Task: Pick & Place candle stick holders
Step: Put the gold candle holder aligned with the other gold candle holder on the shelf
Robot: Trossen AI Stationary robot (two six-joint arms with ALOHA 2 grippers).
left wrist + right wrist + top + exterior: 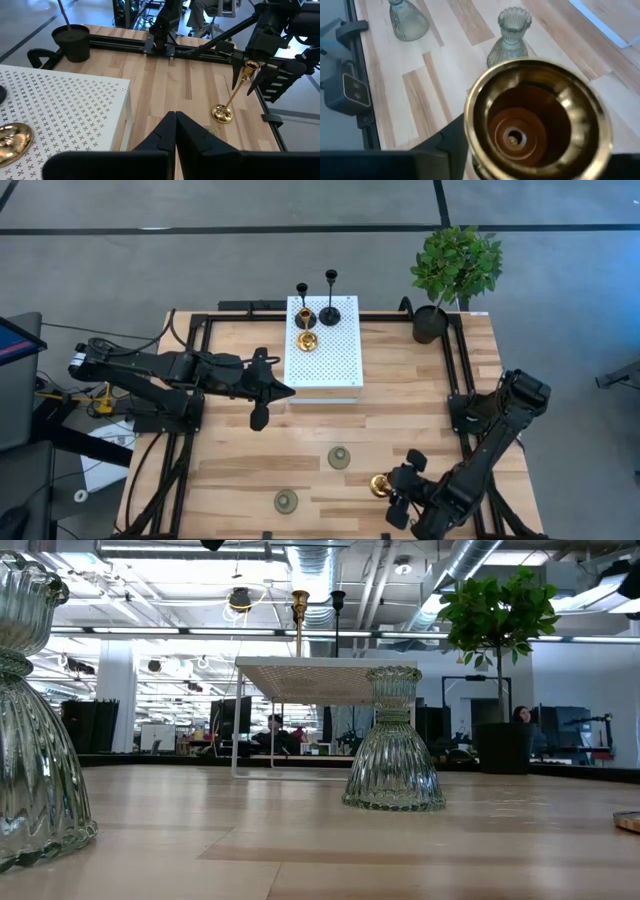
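Note:
Two black candle stick holders and one gold holder stand on the far part of a white perforated platform. Two grey-green holders stand on their bases on the table near the front. My right gripper is at the front right, open around the second gold holder, which also shows in the left wrist view. My left gripper hovers shut and empty beside the platform's left near corner. My right gripper has the gold holder's top end between its two open fingers, not yet gripped. In its own wrist view the cup's mouth hides the stem. The holder stands upright, with its round base down at the table.
A black plant pot with a green plant stands at the far right corner. Black frame rails run along the table's left, right and far edges. Bare wood lies between the platform and the grey-green holders.

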